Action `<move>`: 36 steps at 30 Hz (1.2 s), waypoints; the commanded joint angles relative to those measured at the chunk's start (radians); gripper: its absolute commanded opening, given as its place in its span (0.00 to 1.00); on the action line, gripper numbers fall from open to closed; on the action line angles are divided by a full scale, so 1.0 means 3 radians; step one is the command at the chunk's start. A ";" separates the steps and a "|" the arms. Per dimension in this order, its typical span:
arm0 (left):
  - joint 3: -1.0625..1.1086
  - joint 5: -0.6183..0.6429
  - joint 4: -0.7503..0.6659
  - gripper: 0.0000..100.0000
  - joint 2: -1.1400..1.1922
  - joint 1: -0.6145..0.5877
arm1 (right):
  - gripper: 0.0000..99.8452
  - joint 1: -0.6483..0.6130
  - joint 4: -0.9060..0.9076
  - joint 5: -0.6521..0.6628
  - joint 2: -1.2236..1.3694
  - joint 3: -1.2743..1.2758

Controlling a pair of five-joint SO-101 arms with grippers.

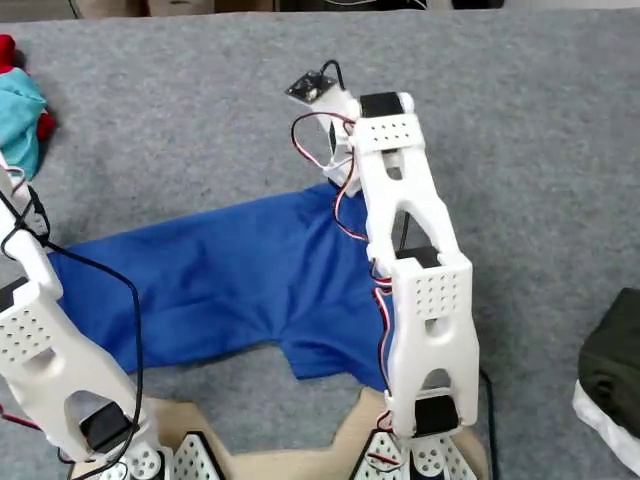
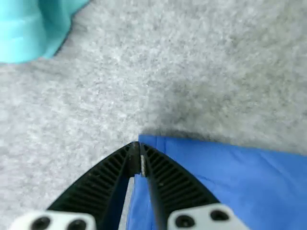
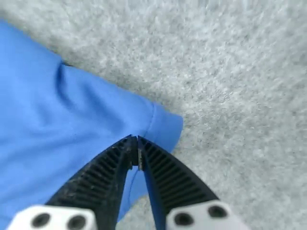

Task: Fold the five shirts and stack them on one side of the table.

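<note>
Tipped down, left gripper point(image 2: 139, 155) and right gripper point(image 3: 135, 148) hover over blue shirt point(image 1: 230, 270) corners.

High view overhead; wrist views close, sharing blue shirt point(image 1: 220, 280).

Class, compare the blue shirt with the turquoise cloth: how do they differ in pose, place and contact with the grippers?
The blue shirt lies spread out; the turquoise cloth is bunched. The blue shirt is mid-table; the turquoise cloth sits at an edge. The left gripper and right gripper hover over the blue shirt; neither touches the turquoise cloth. Both rest on the table.
</note>
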 commanded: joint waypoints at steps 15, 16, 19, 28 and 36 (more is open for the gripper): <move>0.0174 -0.0368 0.0823 0.02 -0.0985 0.0230 | 0.14 -0.0325 0.0869 0.0931 -0.1194 -0.0197; 0.0414 -0.0394 0.0726 0.02 -0.1210 0.0210 | 0.14 -0.0350 0.0864 0.1008 -0.1394 0.0074; 0.1233 -0.0491 0.0322 0.02 -0.1972 0.0153 | 0.14 -0.0463 0.0854 0.1268 -0.2033 0.0903; 0.3565 -0.0670 -0.0338 0.02 -0.4207 0.0123 | 0.15 -0.0657 0.0675 0.1754 -0.3741 0.3220; 0.4051 -0.0609 0.0097 0.02 -0.4943 0.0118 | 0.15 -0.1046 0.0435 0.1913 -0.4590 0.4979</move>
